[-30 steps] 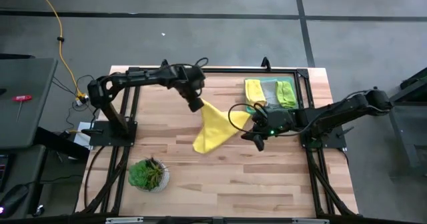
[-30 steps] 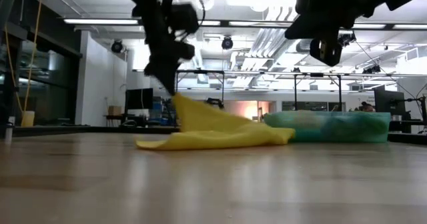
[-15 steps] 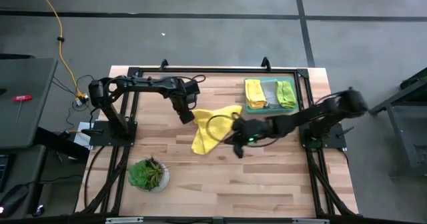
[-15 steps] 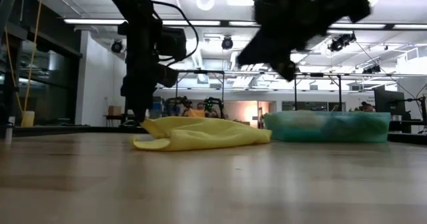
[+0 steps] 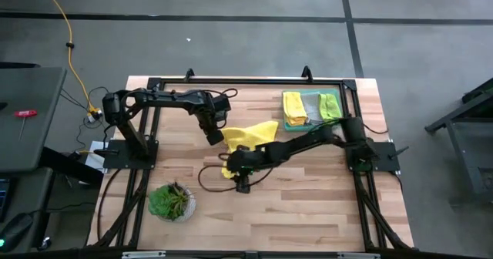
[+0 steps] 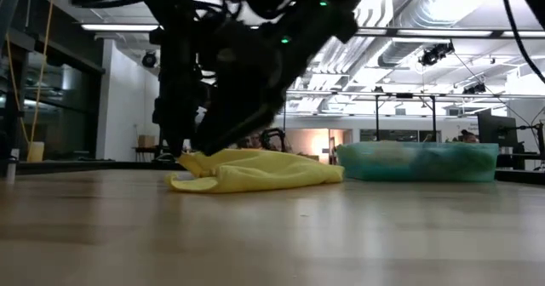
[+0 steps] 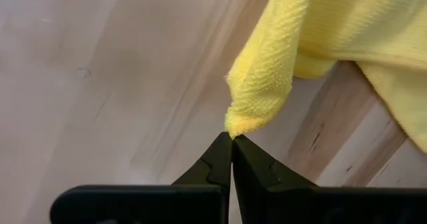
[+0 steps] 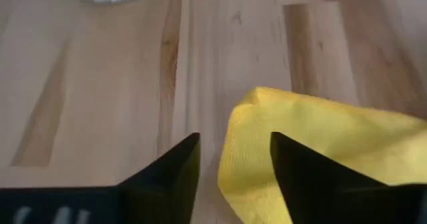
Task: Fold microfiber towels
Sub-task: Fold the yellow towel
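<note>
Since a second ago the left tool [image 5: 215, 138] has lowered the yellow towel [image 5: 250, 139] from a raised peak to a crumpled heap on the worktop [image 5: 308, 205], and the right tool [image 5: 242, 183] has swept across to the towel's near edge, its fingers now parted. The left tool stays pinched shut on the towel's far-left corner. The right arm stretches low from the right, with the towel's edge between its open fingers. More folded towels [image 5: 310, 108] sit in a tray [image 5: 346, 97] far right.
</note>
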